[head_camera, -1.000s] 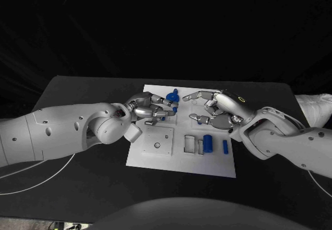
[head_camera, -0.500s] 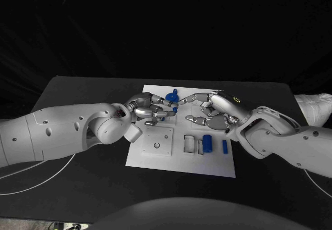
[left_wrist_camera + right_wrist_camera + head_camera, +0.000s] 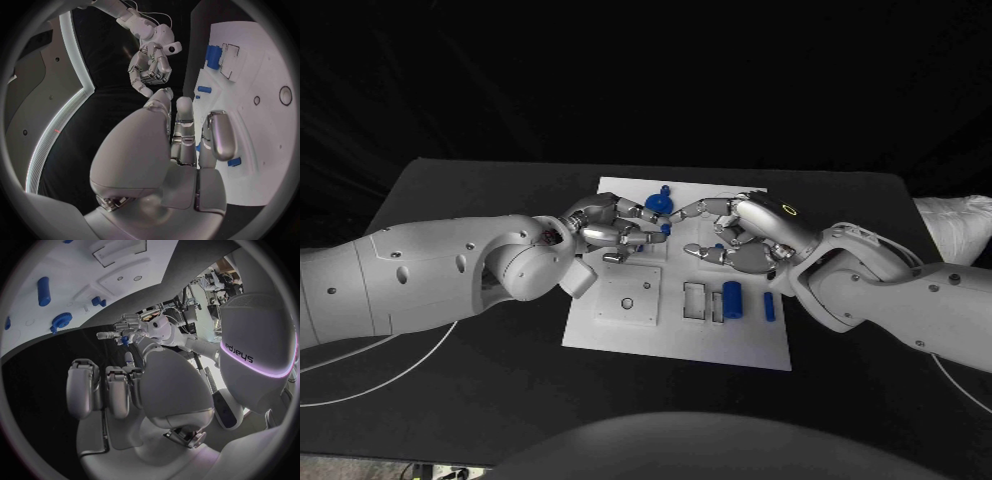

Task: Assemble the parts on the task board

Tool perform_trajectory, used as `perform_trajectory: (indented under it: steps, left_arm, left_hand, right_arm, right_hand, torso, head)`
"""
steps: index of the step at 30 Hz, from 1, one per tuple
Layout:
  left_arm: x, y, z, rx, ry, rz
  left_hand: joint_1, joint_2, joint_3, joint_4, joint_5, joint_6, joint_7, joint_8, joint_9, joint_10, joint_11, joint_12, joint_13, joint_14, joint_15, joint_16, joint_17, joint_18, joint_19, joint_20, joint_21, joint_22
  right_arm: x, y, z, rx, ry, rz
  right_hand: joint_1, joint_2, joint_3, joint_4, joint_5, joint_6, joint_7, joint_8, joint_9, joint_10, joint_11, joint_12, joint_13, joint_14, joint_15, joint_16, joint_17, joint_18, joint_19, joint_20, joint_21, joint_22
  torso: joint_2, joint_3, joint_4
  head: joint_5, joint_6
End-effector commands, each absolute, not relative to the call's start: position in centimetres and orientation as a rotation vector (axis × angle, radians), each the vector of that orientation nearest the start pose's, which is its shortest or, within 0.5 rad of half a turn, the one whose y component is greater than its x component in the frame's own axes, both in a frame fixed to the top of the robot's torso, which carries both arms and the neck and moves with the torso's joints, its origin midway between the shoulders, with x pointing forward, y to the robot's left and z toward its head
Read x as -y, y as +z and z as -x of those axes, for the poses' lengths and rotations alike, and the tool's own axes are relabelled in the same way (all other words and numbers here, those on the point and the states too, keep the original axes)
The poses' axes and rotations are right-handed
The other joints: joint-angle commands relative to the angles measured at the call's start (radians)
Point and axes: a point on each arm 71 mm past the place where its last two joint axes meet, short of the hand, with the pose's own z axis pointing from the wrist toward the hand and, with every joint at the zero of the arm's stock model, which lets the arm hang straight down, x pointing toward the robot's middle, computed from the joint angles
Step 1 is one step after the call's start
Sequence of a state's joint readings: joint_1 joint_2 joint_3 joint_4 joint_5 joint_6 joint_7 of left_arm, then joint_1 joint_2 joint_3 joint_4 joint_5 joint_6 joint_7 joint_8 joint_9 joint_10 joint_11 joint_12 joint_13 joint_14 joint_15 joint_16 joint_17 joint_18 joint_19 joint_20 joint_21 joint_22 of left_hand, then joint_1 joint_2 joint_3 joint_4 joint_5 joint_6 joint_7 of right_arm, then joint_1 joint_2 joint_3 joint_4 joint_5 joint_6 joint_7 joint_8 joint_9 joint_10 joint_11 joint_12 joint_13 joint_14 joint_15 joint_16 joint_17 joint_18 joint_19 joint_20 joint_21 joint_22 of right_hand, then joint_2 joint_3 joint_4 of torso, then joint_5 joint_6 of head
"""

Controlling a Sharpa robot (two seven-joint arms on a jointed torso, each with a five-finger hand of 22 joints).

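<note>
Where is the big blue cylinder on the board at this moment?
In the head view the blue cylinder lies on the near half of the task board, between a white rectangular frame and a thinner blue pin, nearer than the right hand.

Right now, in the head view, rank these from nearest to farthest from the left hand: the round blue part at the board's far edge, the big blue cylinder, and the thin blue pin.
From the left hand:
1. Round blue part, right beside the hand's fingers, toward the far edge of the task board.
2. Big blue cylinder, lying nearer the robot, past the board's middle.
3. Thin blue pin, just beyond the cylinder, toward the board's right edge.
</note>
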State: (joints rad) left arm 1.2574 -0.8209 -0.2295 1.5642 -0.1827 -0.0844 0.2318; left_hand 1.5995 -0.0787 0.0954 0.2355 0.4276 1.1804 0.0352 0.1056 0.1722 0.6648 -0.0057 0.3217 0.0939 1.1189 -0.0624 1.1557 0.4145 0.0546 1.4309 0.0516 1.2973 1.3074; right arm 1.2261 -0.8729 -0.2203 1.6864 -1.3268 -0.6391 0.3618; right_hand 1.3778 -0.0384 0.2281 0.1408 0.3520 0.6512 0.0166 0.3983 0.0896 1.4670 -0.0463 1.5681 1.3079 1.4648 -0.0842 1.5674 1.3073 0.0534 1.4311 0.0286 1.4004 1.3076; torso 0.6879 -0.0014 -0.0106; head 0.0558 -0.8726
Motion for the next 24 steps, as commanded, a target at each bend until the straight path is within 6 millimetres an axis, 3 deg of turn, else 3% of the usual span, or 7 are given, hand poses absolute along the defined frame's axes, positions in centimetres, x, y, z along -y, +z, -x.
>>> perform_trajectory:
  steps: [1, 24]
  left_arm:
    - [-17.07, -22.45, -45.10, -1.945, -1.575, 0.876]
    - [-16.82, -22.47, -44.98, -1.960, -1.585, 0.871]
  left_hand:
    - [0.001, 0.009, -0.008, 0.002, 0.006, -0.001, 0.006, 0.004, 0.001, 0.000, 0.006, 0.004, -0.002, -0.007, 0.000, -0.002, -0.003, 0.007, -0.007, -0.002, -0.005, 0.182]
    - [-0.001, 0.011, -0.011, 0.004, 0.008, 0.000, 0.006, 0.005, 0.002, -0.001, 0.006, 0.005, -0.002, -0.007, 0.001, -0.002, -0.002, 0.007, -0.007, -0.001, -0.004, 0.182]
  right_arm:
    - [15.58, -19.23, -41.08, -1.352, 1.159, 0.369]
    - [15.51, -19.41, -41.21, -1.372, 1.165, 0.372]
  right_hand:
    - [0.001, -0.001, 0.008, 0.001, -0.003, 0.013, 0.000, -0.005, 0.003, 0.104, -0.004, 0.003, 0.263, 0.106, -0.005, 0.003, 0.264, -0.008, 0.009, -0.002, 0.008, 0.203]
    - [0.002, -0.001, 0.012, -0.001, 0.010, 0.042, 0.005, -0.011, 0.012, 0.104, -0.002, 0.003, 0.263, 0.106, -0.004, 0.003, 0.264, -0.010, 0.015, -0.001, 0.016, 0.206]
  torso:
    - [0.001, 0.0000, -0.0003]
    - [0.000, -0.0004, -0.0003]
  head:
    - [0.001, 0.000]
    - [0.001, 0.000]
